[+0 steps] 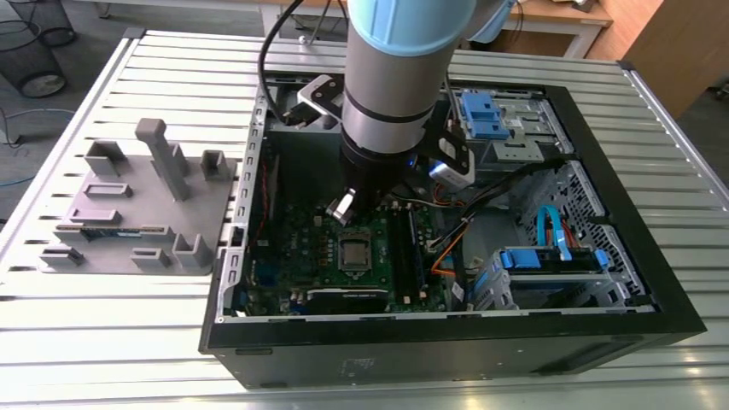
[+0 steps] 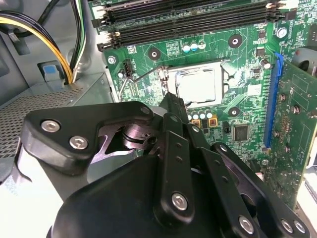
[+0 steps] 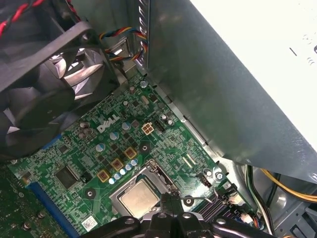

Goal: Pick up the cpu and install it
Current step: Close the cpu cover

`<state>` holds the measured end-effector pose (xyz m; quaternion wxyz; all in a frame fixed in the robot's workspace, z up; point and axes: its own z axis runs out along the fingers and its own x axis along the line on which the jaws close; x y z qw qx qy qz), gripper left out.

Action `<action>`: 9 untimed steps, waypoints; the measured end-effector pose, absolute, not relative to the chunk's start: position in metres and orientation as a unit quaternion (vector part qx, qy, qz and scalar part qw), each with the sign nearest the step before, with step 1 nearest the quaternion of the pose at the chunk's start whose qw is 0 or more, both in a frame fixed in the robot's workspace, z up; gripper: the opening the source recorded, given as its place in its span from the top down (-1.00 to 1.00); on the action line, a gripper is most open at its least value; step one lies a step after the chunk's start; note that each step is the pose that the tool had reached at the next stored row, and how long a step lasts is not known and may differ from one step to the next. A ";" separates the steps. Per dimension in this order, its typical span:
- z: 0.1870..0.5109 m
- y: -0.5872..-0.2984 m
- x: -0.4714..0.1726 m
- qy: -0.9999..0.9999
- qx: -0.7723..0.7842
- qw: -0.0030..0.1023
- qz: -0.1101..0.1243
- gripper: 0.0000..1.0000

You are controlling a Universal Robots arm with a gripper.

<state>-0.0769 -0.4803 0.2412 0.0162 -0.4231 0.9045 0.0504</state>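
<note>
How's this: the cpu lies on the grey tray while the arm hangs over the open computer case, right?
No. In both wrist views the cpu sits in the motherboard socket, not on the grey tray. The arm does hang over the open computer case.

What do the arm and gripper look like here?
The arm is a thick silver-grey tube with pale blue joint caps and black wrist rings; a black cable loops beside it. The gripper is black, built of jointed bars with silver screws.
</note>
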 end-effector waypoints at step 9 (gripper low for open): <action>0.240 -0.480 -0.078 0.905 -0.423 0.016 0.050 0.79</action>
